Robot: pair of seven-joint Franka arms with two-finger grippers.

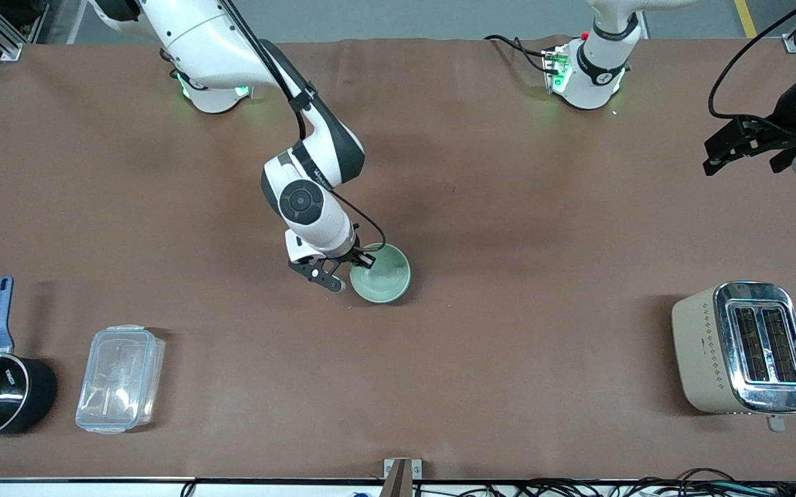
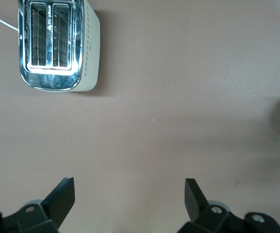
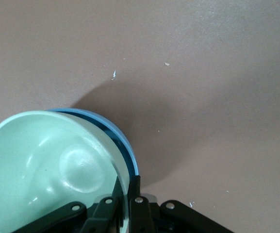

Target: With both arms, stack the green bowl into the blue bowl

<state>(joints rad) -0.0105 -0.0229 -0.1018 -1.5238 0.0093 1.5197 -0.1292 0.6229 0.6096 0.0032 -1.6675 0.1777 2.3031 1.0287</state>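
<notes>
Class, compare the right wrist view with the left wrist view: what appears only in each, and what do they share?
Only the right wrist view shows the green bowl tilted inside the blue bowl, with the right gripper shut on the green bowl's rim. Only the left wrist view shows the toaster and the open left gripper. Both share the brown table.

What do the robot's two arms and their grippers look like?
Both arms are glossy white with black joint bands and dark round joint caps. A black cable runs along the right arm. Green lights glow at both bases. The right gripper and the left gripper are black, with angular two-finger ends and small round bolts.
</notes>
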